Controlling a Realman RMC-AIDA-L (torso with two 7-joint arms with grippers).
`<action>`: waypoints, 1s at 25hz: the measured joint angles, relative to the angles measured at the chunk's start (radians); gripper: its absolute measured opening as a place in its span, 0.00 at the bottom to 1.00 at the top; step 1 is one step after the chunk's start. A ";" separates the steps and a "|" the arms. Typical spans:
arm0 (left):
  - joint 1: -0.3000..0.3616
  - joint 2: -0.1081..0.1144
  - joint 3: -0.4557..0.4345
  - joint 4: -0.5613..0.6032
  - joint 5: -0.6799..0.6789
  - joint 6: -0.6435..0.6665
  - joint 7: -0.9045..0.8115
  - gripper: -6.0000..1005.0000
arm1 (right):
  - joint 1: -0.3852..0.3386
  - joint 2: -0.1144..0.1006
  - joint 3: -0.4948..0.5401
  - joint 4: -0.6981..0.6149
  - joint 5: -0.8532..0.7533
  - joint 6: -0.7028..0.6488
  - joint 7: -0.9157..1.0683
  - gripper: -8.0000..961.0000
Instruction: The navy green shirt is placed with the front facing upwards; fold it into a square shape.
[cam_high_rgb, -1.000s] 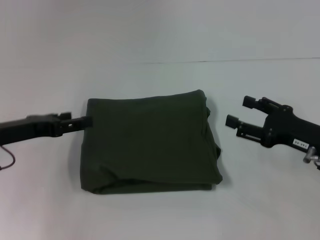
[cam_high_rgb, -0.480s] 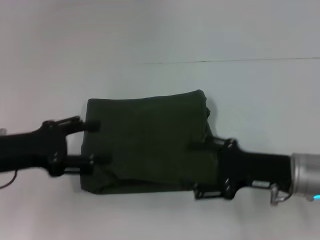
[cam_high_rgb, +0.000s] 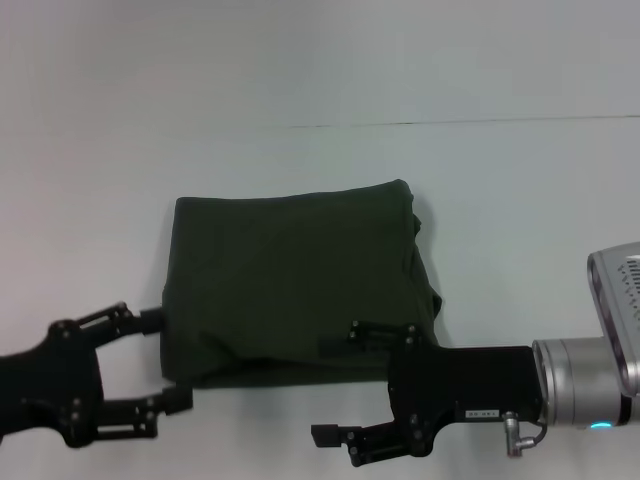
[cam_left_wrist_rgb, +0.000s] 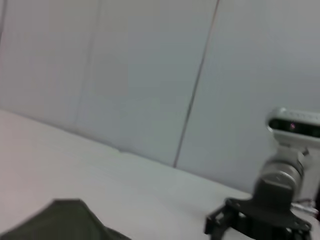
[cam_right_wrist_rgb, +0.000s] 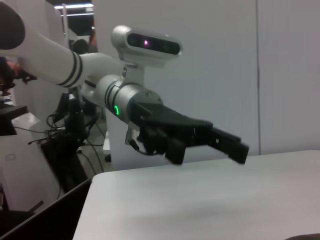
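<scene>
The white desk (cam_high_rgb: 520, 200) carries the green shirt (cam_high_rgb: 295, 280), folded into a rough square at mid-desk toward the near edge, with the right gripper (cam_high_rgb: 365, 385) spread open at the shirt's near-right corner and the left gripper (cam_high_rgb: 160, 360) spread open at its near-left corner.

Dark olive-green cotton shirt (cam_high_rgb: 295, 285), folded into a rough square, lying flat on the white table, plain side up, right edge bunched and slightly uneven.
</scene>
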 joint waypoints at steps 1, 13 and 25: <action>-0.005 0.000 0.003 0.000 0.015 0.008 -0.002 0.95 | 0.001 0.000 -0.002 0.002 0.001 -0.001 0.000 0.96; -0.066 0.018 0.057 0.004 0.108 0.019 -0.025 0.94 | 0.003 -0.002 -0.043 0.013 0.001 -0.019 -0.001 0.96; -0.067 0.017 0.054 -0.004 0.150 -0.008 -0.015 0.95 | 0.002 -0.004 -0.038 0.013 0.002 -0.031 -0.001 0.95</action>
